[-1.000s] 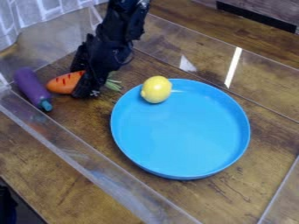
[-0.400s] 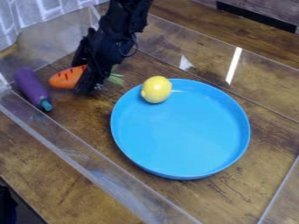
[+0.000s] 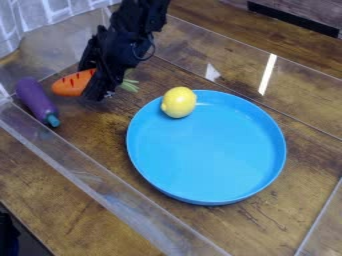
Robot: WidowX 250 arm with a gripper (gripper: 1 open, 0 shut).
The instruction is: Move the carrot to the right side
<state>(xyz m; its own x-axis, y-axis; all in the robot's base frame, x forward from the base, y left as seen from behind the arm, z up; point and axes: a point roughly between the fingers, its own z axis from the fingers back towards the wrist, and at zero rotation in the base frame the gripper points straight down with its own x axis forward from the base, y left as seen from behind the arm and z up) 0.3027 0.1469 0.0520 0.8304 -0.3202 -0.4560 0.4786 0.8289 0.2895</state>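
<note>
Your jaws pinch the toy carrot [image 3: 74, 84] crosswise near its middle, its long axis running from the eggplant [image 3: 38, 101] side toward the blue plate [image 3: 206, 150].

On the desk [image 3: 100, 166], the plate [image 3: 207, 154] fills the centre-right of the frame; the lemon [image 3: 179, 102] overlaps its upper-left rim. The carrot [image 3: 72, 84] lies upper left, the eggplant [image 3: 38, 101] just below-left of it.

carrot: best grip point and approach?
Mid-body, from above: the carrot is longish with a leafy top at one end, so jaws across its narrow width. The gripper already has it about there, the orange end sticking out toward the eggplant.
</note>
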